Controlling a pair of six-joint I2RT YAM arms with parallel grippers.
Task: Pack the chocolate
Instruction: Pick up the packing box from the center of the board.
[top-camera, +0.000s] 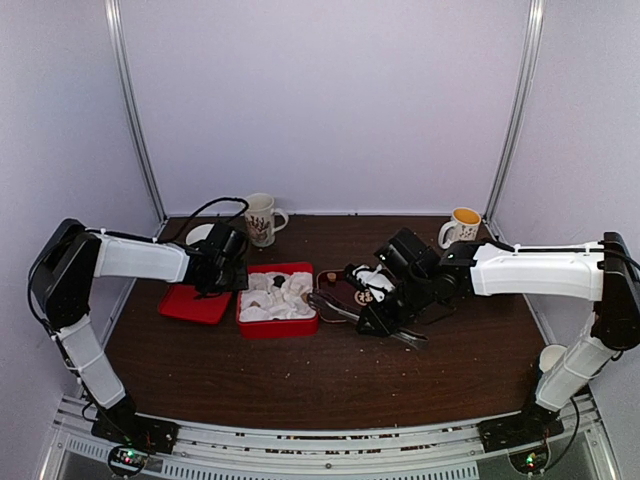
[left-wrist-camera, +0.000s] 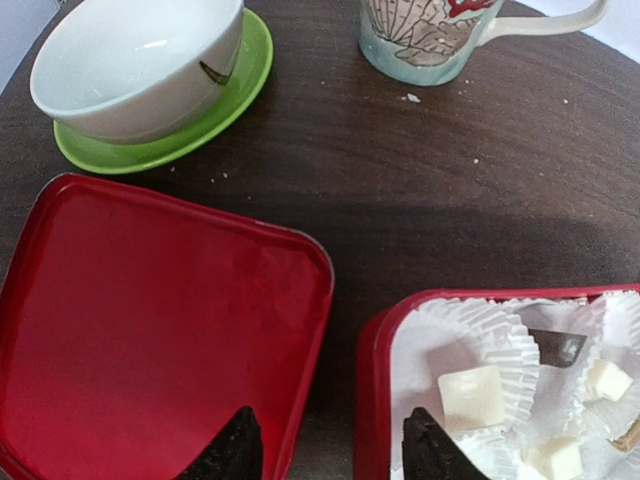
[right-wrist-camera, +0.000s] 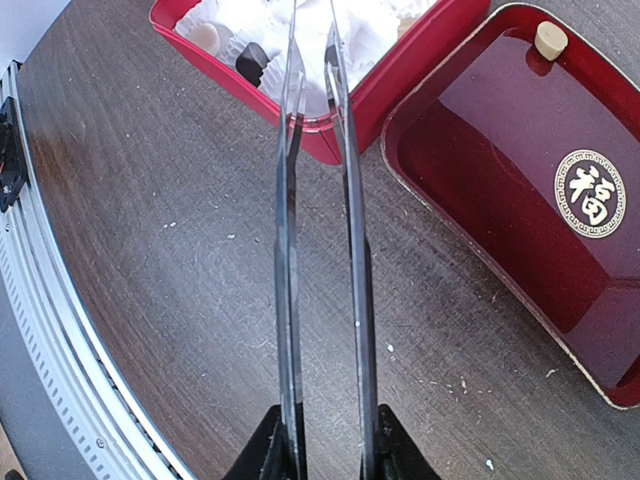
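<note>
Left jaws apart, empty, over red box rim; descent could jolt cream-white chocolate cube. Right jaws clamped on steel tweezers.

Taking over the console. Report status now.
Left gripper open, empty, between red lid and red box. Right gripper shut on tongs, aimed at box. Cream chocolate cubes in paper cups; a piece on dark tray. Nothing blocking.

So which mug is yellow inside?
The mug at the back right: its inside is yellow. The other mug, back left, is pale inside with pictures on it.
</note>
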